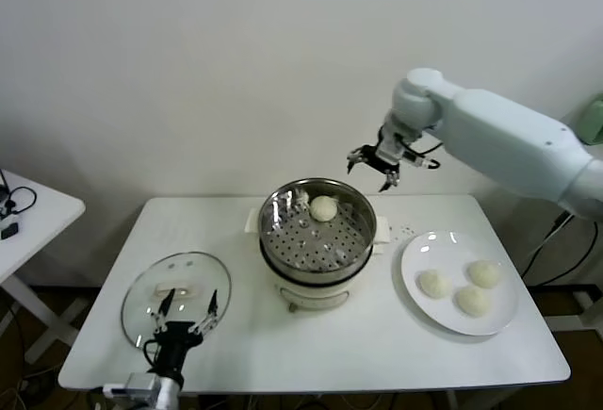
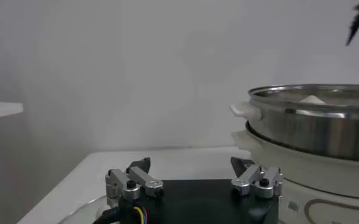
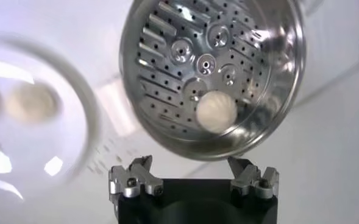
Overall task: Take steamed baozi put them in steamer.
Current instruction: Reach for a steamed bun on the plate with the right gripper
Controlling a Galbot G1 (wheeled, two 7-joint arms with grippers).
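Observation:
The shiny steel steamer (image 1: 317, 231) sits on a cream pot at the table's middle, with one pale baozi (image 1: 323, 208) lying on its perforated floor near the back rim. Three more baozi (image 1: 434, 284) (image 1: 485, 273) (image 1: 472, 301) rest on the white plate (image 1: 416, 257) to the right. My right gripper (image 1: 374, 167) hangs open and empty in the air above and behind the steamer's right side; its wrist view looks down on the steamer (image 3: 270, 97) and the baozi (image 3: 216, 112) inside. My left gripper (image 1: 187, 319) is open and empty, parked low at the front left over the glass lid.
A flat glass lid (image 1: 176, 296) lies on the table's front left. A small white side table (image 1: 28, 212) stands off to the far left. A wall runs close behind the table. In the left wrist view the steamer's wall (image 2: 313, 125) rises nearby.

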